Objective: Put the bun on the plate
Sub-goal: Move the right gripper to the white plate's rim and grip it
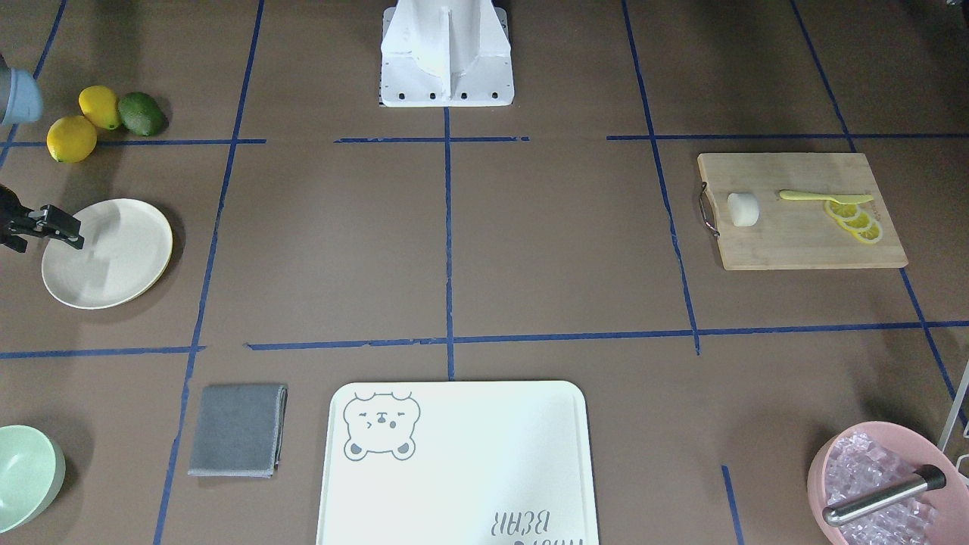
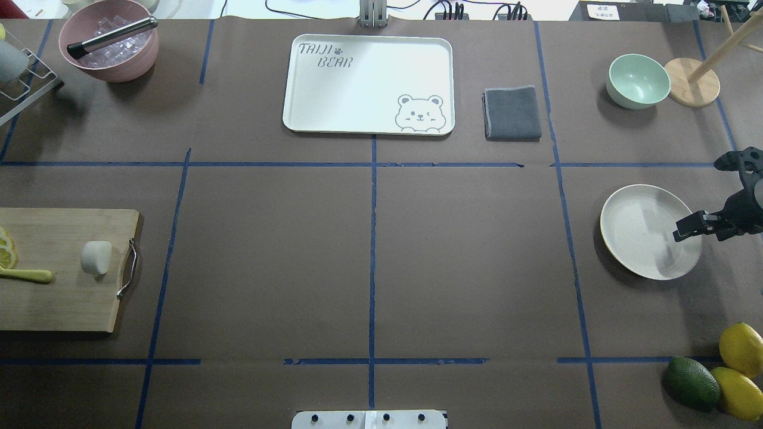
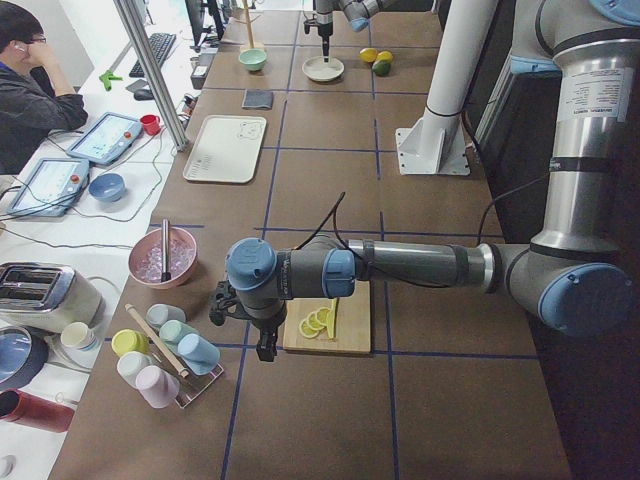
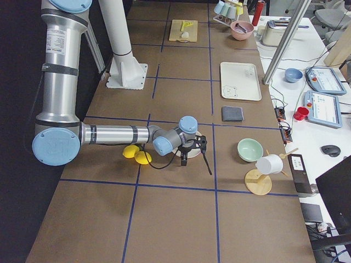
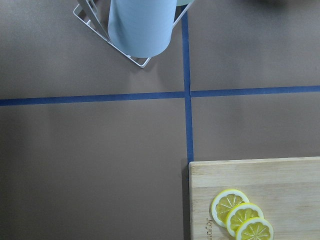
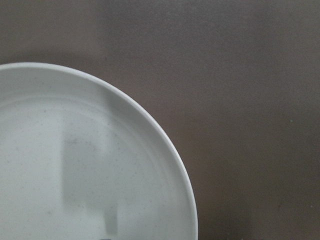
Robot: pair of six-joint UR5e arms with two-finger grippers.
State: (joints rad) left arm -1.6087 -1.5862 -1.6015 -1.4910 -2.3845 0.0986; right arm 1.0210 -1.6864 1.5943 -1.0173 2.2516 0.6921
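The bun [image 1: 743, 209] [image 2: 96, 257], a small white lump, lies on the wooden cutting board [image 1: 795, 242] [image 2: 53, 304] near its metal handle, with nothing gripping it. Across the table sits the round cream plate [image 1: 113, 265] [image 2: 638, 238] [image 6: 60, 150], with nothing on it. My right gripper [image 1: 76, 233] [image 2: 682, 231] hangs over the plate's outer edge, and its fingers look open and hold nothing. My left gripper [image 3: 265, 345] shows only in the exterior left view, beyond the board's lemon end, and it is wide open and holds nothing.
Lemon slices [image 1: 854, 219] [image 5: 242, 222] and a yellow knife [image 1: 821, 197] share the board. Two lemons and an avocado [image 2: 691, 381] lie near the plate. A green bowl [image 2: 638, 80], a grey cloth [image 2: 512, 113], a bear-print tray [image 2: 322, 107], a pink ice bowl [image 2: 110, 59] and a cup rack [image 5: 142, 25] line the far side.
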